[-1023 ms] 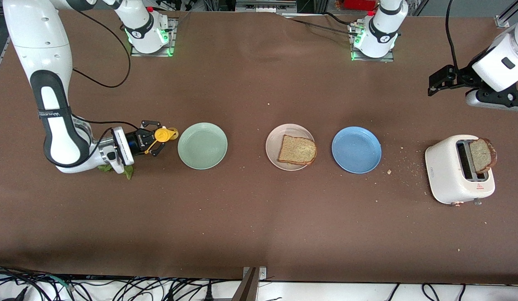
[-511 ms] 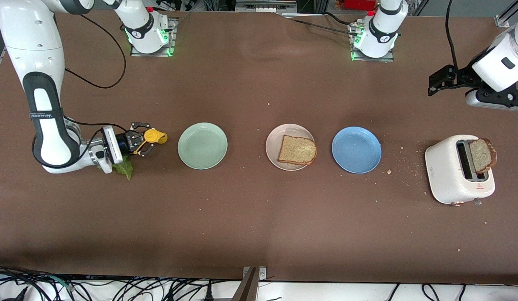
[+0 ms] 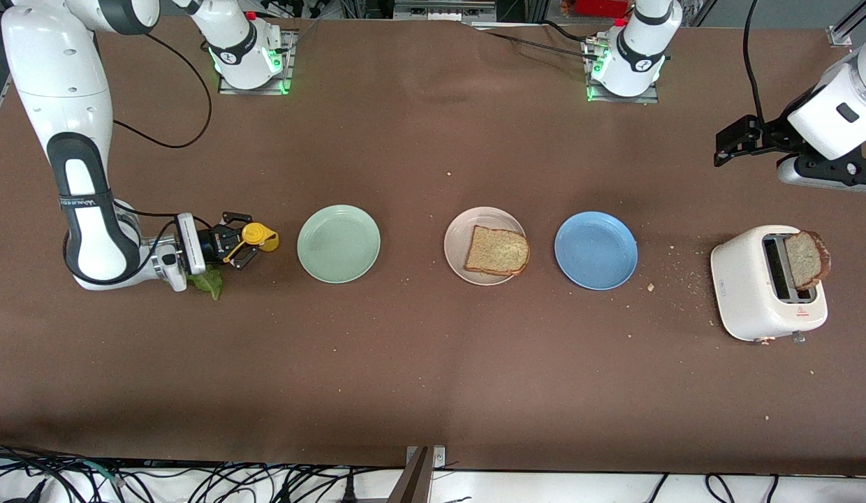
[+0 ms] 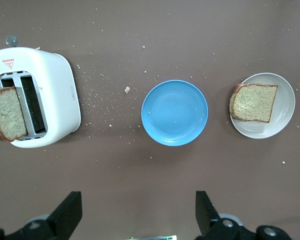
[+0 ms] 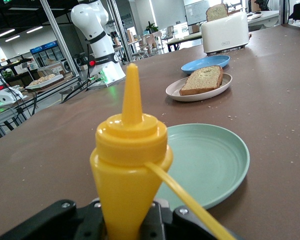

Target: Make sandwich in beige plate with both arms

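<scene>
The beige plate (image 3: 457,237) sits mid-table with one brown bread slice (image 3: 497,251) on it; both also show in the left wrist view, plate (image 4: 286,111) and slice (image 4: 255,102). A second slice (image 3: 806,260) stands in the white toaster (image 3: 751,293). A green lettuce leaf (image 3: 209,283) lies on the table, mostly hidden under the right arm's wrist. My right gripper (image 3: 237,241) is shut on a yellow sauce bottle (image 3: 255,235), held about upright, low beside the mint-green plate (image 3: 339,243). My left gripper (image 3: 728,143) is open and empty, high over the table near the toaster.
A blue plate (image 3: 596,250) lies between the beige plate and the toaster. Crumbs are scattered on the table near the toaster. The right wrist view shows the bottle (image 5: 131,165) in front of the mint-green plate (image 5: 210,160).
My right gripper has carried the yellow bottle away from the mint-green plate, toward the right arm's end of the table. The left arm has shifted very slightly.
</scene>
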Controlling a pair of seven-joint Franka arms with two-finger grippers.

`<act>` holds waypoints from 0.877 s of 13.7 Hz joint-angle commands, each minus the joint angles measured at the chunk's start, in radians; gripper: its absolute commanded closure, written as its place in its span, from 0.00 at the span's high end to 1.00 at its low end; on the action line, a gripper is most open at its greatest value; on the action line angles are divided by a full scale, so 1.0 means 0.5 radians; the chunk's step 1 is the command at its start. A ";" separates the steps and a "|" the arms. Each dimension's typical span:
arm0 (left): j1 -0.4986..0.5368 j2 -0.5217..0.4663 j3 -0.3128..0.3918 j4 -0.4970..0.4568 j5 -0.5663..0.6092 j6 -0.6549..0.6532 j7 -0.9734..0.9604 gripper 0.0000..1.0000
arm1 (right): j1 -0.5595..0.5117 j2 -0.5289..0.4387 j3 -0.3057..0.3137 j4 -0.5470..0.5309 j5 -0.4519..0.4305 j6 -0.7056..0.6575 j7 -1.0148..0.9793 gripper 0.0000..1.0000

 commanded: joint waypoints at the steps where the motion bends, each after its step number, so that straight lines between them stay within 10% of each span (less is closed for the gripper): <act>1: 0.004 0.000 -0.001 0.008 -0.017 0.014 -0.011 1.00 | -0.013 0.059 0.015 0.074 0.000 0.017 -0.070 0.05; 3: 0.001 0.000 -0.001 0.008 -0.020 0.014 -0.011 1.00 | -0.013 0.056 0.012 0.080 0.040 0.017 -0.012 0.50; 4: 0.001 0.000 0.002 0.008 -0.017 0.014 -0.011 1.00 | -0.013 0.056 0.012 0.083 0.046 0.014 0.046 0.99; 7: 0.001 0.000 -0.001 0.008 -0.020 0.014 -0.011 1.00 | -0.013 0.040 0.005 0.135 0.001 0.029 0.142 1.00; 12: 0.001 0.000 0.002 0.008 -0.036 0.014 -0.011 1.00 | -0.013 -0.226 -0.034 0.301 -0.551 0.198 0.555 1.00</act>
